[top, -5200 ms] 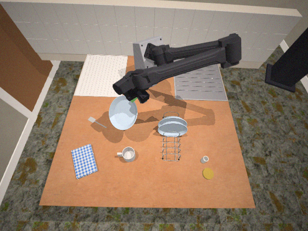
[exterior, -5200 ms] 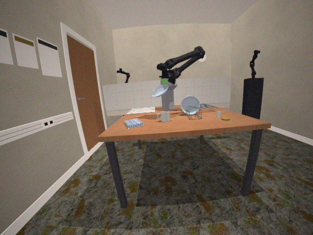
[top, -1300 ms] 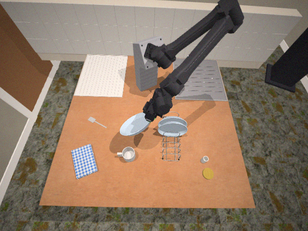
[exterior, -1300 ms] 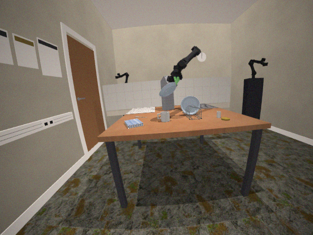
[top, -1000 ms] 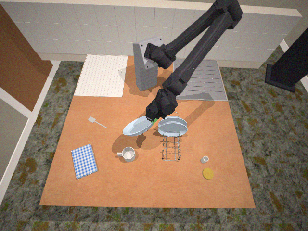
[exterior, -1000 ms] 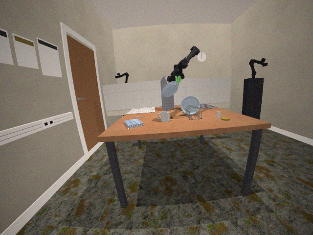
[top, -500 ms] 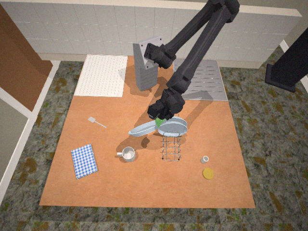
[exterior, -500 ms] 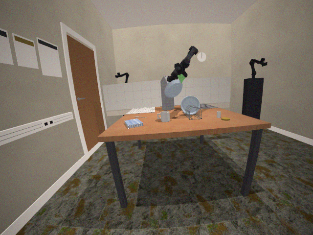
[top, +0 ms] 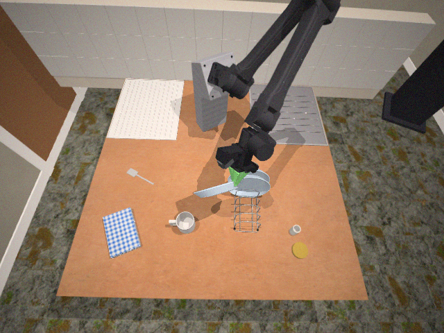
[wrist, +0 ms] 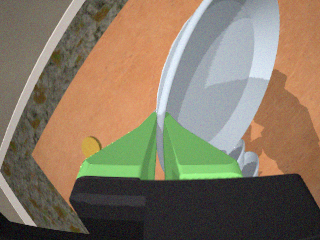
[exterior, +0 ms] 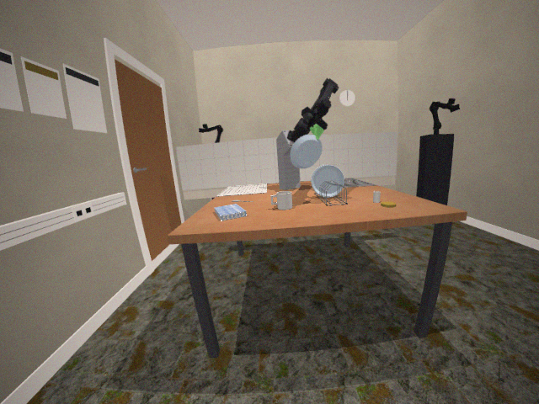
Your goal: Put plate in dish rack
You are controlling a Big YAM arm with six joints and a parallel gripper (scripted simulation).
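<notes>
- Gripper (wrist: 160, 150) with green fingers clamped on the rim of the pale blue plate (top: 214, 189), one finger on each face.
- Plate held in the air, nearly on edge and tilted, above and just left of the far end of the wire dish rack (top: 245, 213); not in any slot, not touching the counter (top: 215, 265).
- Two other plates (top: 255, 183) standing in the rack's far slots, close beside the held one; near slots bare.
- Rack on the counter, feet down as far as visible.
- Left of the rack: white mug (top: 184, 222), further left a blue checked cloth (top: 121, 232).
- Right of the rack: small white cup (top: 294, 229) and a yellow disc (top: 300, 250).
</notes>
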